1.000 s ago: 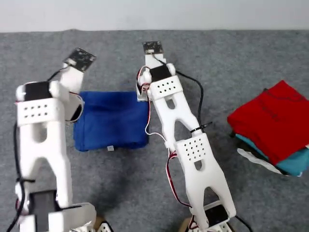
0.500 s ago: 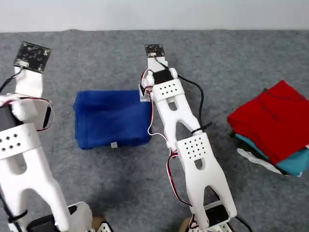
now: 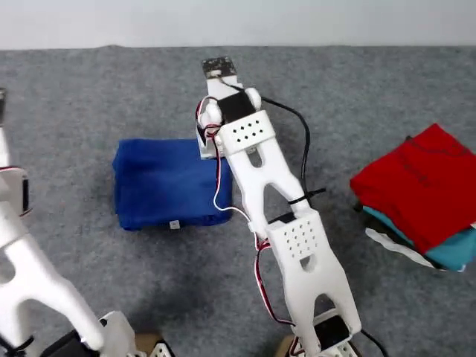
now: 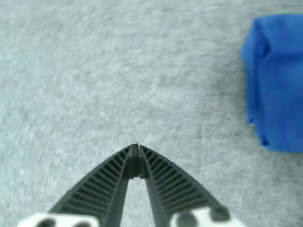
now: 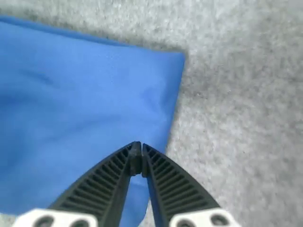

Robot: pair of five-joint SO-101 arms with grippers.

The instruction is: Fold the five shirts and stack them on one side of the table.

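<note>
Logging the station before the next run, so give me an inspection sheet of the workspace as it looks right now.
Surface: grey table cover, flat.
Job's things: folded blue shirt mid-table; at one side, red shirt atop teal shirt and white fabric.
Clutter: nothing seen.
Grippers: left gripper shut over bare cover; right gripper shut over the blue shirt's edge.
Cables: black cable and red-white wires along the right arm.
Surroundings: pale wall behind.
</note>
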